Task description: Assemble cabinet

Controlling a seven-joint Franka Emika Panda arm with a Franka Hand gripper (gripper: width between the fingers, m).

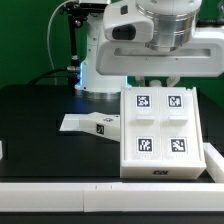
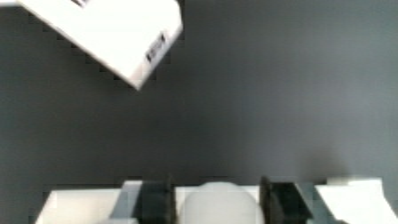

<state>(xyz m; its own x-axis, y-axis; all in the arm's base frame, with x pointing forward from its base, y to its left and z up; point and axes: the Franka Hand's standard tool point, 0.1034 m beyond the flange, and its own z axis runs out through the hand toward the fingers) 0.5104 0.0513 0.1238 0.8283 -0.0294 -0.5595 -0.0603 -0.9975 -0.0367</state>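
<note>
Toward the exterior view's right the gripper holds the cabinet's large white box point(image 1: 158, 124) tilted over the black counter. Its upper face carries four black-and-white tags in two rows, and its near face carries one more. To the exterior view's left of the box, close to its far left corner, a smaller flat white part point(image 1: 80, 122) rests on the counter with a tag at the end nearest the box. Whether the two touch cannot be told. The robot arm point(image 1: 150, 30) hangs over the far edge of the box, and the box hides the fingertips in the exterior view. In the wrist view the pincer point(image 2: 217, 192) shows two dark fingers point(image 2: 153, 202) standing apart with a pale rounded shape between them. Whether they clamp that shape or merely frame it cannot be told. Past the fingers lies bare counter. Further off is the blurred corner of a white tagged block point(image 2: 107, 35) with a tag on its side face. Which part it belongs to cannot be told.
</note>
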